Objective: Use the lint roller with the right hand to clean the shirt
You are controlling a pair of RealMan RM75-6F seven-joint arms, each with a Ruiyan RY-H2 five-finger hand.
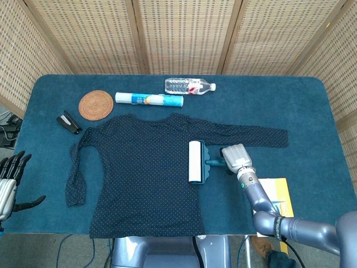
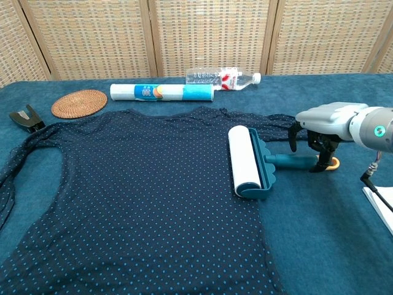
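Two hands show here: the right hand (image 2: 319,129) hangs over the teal handle of the lint roller (image 1: 197,162), its fingers (image 2: 321,160) curled down around the handle's orange end, though whether they actually clamp it cannot be told from either view. That roller lies on the right edge of the shirt (image 1: 145,173), white drum on the cloth and handle pointing right onto the bare blue surface (image 1: 312,111). Dark and dotted, the shirt is spread flat across the middle, one sleeve stretched right past the hand. The left hand (image 1: 10,181) sits at the near left edge, off the cloth, fingers spread and holding nothing. Along the far side lie a round woven coaster (image 1: 96,104), a rolled tube (image 1: 149,99) and a water bottle (image 1: 189,86) on its side; a black stapler (image 1: 68,121) rests left of the shirt's shoulder. Near the right arm lies a sheet of paper (image 1: 276,192).
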